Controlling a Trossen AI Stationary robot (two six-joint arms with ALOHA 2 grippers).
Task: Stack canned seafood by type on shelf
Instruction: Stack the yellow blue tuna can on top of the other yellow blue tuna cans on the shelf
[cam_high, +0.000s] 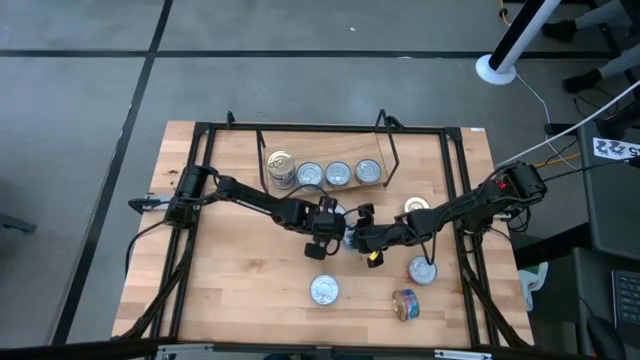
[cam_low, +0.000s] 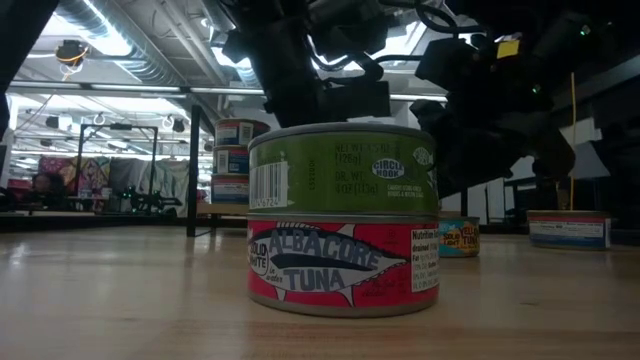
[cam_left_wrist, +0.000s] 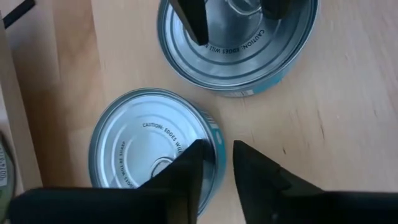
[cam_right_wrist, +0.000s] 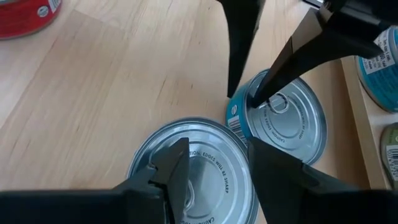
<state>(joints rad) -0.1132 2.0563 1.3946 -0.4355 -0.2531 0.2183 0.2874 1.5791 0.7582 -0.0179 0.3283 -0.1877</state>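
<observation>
Two silver-lidded tins with teal sides stand side by side on the table in front of the shelf (cam_high: 350, 187). My left gripper (cam_left_wrist: 217, 158) (cam_high: 338, 232) is nearly shut over the rim of one tin (cam_left_wrist: 143, 149) (cam_right_wrist: 292, 121). My right gripper (cam_right_wrist: 217, 158) (cam_left_wrist: 233, 25) (cam_high: 360, 238) is open, its fingers standing over the lid of the other tin (cam_right_wrist: 199, 180) (cam_left_wrist: 236, 59). The shelf carries a three-tin stack (cam_high: 283, 165) at its left end and three single tins (cam_high: 338, 173) beside it. My left gripper has the tin by its rim (cam_left_wrist: 214, 134) on the side facing the other tin: one finger (cam_right_wrist: 258, 93) is over the lid and the other (cam_right_wrist: 233, 81) outside the teal wall, coming slanting from above. The tin stands upright on the table. My right gripper's fingers (cam_right_wrist: 177, 158) are over the lid of its tin; whether they touch it I cannot tell.
A green tin sits on a red tuna tin (cam_low: 343, 215) (cam_high: 323, 290) near the table's near edge. Other tins: one (cam_high: 417, 207) right of the shelf, one (cam_high: 422, 270), one lying on its side (cam_high: 405, 303). Black rails (cam_high: 200, 200) frame the tabletop.
</observation>
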